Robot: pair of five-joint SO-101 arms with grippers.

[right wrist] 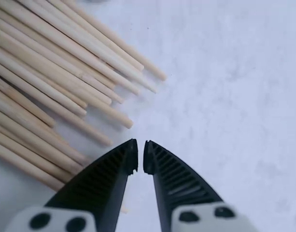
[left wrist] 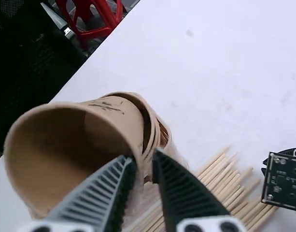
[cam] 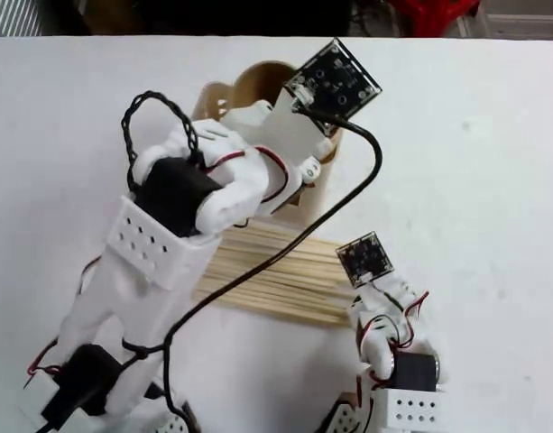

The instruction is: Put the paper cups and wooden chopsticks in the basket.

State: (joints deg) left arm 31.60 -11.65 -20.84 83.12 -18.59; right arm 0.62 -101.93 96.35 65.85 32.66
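A brown paper cup lies tilted with its mouth toward the left wrist camera. My left gripper is shut on the cup's rim wall, one finger inside and one outside. Behind it shows a second tan rim. In the high view the cup sits at the table's far middle, mostly hidden under the left arm. Several wooden chopsticks lie in a flat bundle in the middle of the table. My right gripper is shut and empty, just off the ends of the chopsticks.
A tan piece with cut-outs shows beside the cup, partly hidden; I cannot tell whether it is the basket. The right arm stands at the near right. White table spreads open to the right. A red stool stands beyond the table edge.
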